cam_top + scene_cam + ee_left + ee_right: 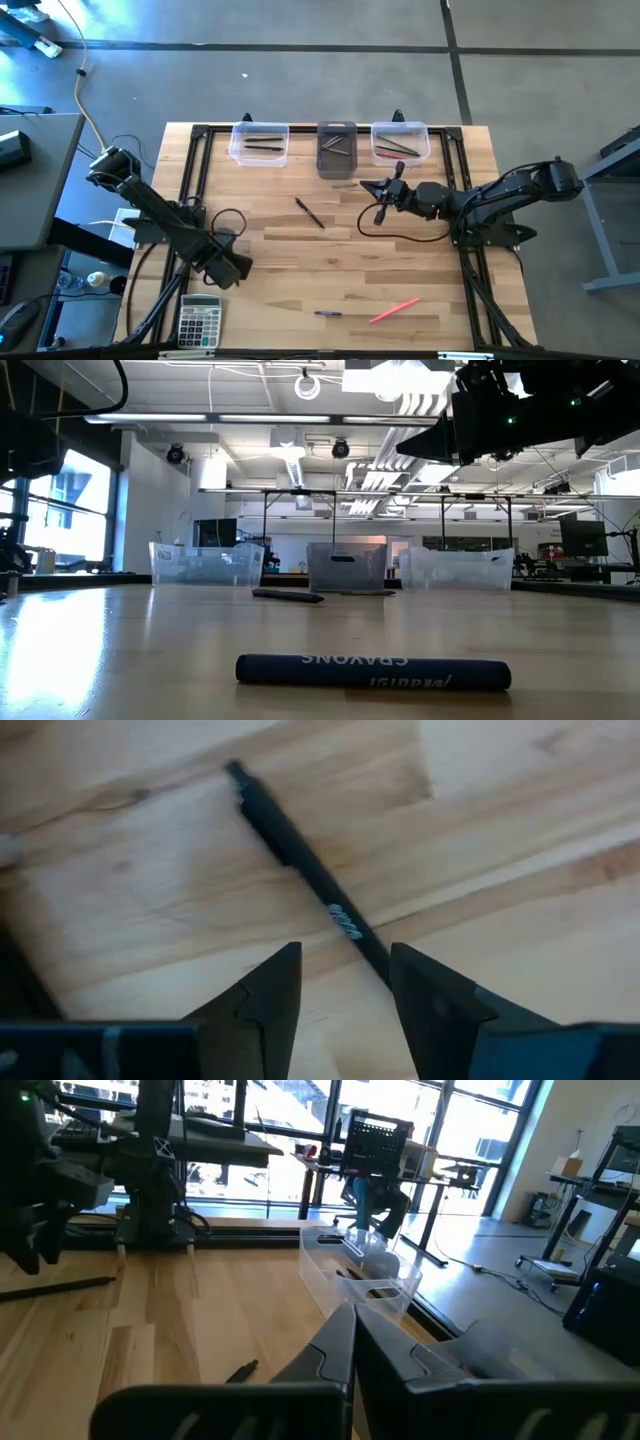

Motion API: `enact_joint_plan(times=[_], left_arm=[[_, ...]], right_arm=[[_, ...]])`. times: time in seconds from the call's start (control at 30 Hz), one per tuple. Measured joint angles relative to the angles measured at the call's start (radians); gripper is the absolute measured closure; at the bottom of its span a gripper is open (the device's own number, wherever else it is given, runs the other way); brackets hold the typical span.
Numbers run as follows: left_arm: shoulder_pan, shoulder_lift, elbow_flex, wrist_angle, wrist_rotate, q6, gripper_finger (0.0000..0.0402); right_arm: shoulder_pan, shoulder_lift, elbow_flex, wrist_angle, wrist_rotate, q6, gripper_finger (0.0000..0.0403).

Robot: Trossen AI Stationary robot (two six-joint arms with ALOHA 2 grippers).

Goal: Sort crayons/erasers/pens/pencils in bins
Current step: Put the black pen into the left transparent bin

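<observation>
Pick-up step: the left hand (pixel 345 955) hangs open and empty over a black pen (pixel 300 860) on the table (pixel 400 260) — next, lower, close, carry to the bins (pixel 233 146). The right hand (pixel 374 188) waits shut, empty.

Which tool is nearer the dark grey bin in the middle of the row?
Right. The right tool is just beside the dark grey bin; the left tool is far off, by the calculator.

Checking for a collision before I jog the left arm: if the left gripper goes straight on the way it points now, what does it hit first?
Most likely the thin black pen lying on the light wooden table: the open left gripper has it running up from between its fingers. How far off it lies is unclear.
</observation>
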Motion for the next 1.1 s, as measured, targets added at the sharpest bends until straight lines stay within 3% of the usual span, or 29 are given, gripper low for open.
enact_joint_plan(times=[0.5, 0.8, 1.1], left_arm=[[0.021, 0.119, 0.000, 0.062, -0.018, 0.132, 0.0261], [0.020, 0.154, 0.000, 0.085, 0.039, 0.253, 0.0263], [0.046, 0.154, 0.000, 0.160, 0.007, 0.473, 0.0322]], right_arm=[[0.000, 0.000, 0.000, 0.001, -0.001, 0.019, 0.0403], [0.000, 0.000, 0.000, 0.000, -0.001, 0.009, 0.0403], [0.000, 0.000, 0.000, 0.000, -0.001, 0.007, 0.0403]])
